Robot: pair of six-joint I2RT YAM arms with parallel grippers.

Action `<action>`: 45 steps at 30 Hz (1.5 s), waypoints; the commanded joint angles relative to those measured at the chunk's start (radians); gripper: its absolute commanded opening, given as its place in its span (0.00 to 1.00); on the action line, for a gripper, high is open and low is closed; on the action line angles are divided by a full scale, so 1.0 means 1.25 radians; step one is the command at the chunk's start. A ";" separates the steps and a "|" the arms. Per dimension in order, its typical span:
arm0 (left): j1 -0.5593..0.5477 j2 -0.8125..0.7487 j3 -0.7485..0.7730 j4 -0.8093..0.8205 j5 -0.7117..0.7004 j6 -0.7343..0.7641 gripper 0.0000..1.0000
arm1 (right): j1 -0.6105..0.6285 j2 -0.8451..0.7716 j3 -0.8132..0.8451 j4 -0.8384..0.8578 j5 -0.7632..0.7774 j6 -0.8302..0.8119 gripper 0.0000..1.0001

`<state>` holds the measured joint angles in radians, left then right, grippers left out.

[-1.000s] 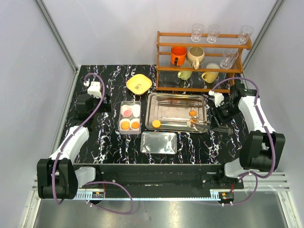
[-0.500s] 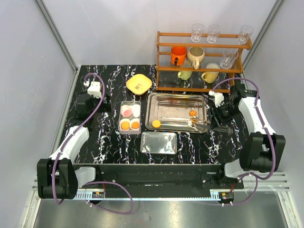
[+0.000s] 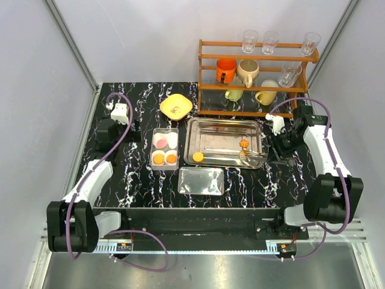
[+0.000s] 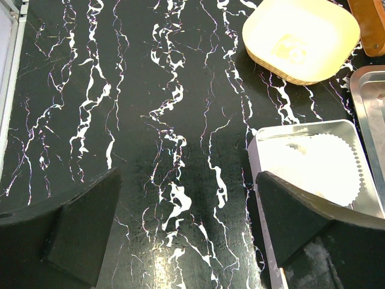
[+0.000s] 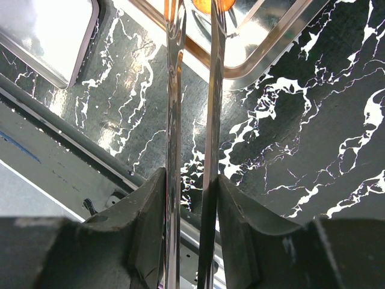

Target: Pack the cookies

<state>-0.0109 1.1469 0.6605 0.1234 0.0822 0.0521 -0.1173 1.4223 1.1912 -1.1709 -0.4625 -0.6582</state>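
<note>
right pincer (image 5: 191, 186) clamps tongs (image 5: 174, 90), tips seemingly around orange cookie (image 5: 201, 4); left pincer (image 4: 186, 223) wide.

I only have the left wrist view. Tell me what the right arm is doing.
Observer: The right arm has its jaws clamped on metal tongs, blades reaching into the large tray toward an orange cookie.
Operator: Report whether the small tin holds any cookies.
Observer: Yes, two orange cookies sit in its near half.
Operator: Count the cookies in the tray.
Observer: Two, both orange; the second lies by its near-left corner.
</note>
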 commanded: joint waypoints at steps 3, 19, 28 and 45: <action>0.005 -0.014 0.000 0.050 -0.003 0.007 0.99 | -0.004 -0.044 0.024 0.010 -0.020 -0.001 0.41; 0.005 -0.017 -0.001 0.049 -0.002 0.007 0.99 | -0.003 -0.068 0.018 0.041 0.009 0.012 0.42; 0.005 -0.019 -0.002 0.049 -0.004 0.009 0.99 | -0.004 -0.052 0.010 0.053 0.013 0.021 0.46; 0.005 -0.014 -0.004 0.051 -0.006 0.010 0.99 | -0.004 -0.015 -0.039 0.073 -0.018 0.017 0.46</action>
<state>-0.0109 1.1469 0.6605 0.1234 0.0822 0.0525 -0.1173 1.4014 1.1473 -1.1042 -0.4576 -0.6384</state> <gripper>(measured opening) 0.987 0.462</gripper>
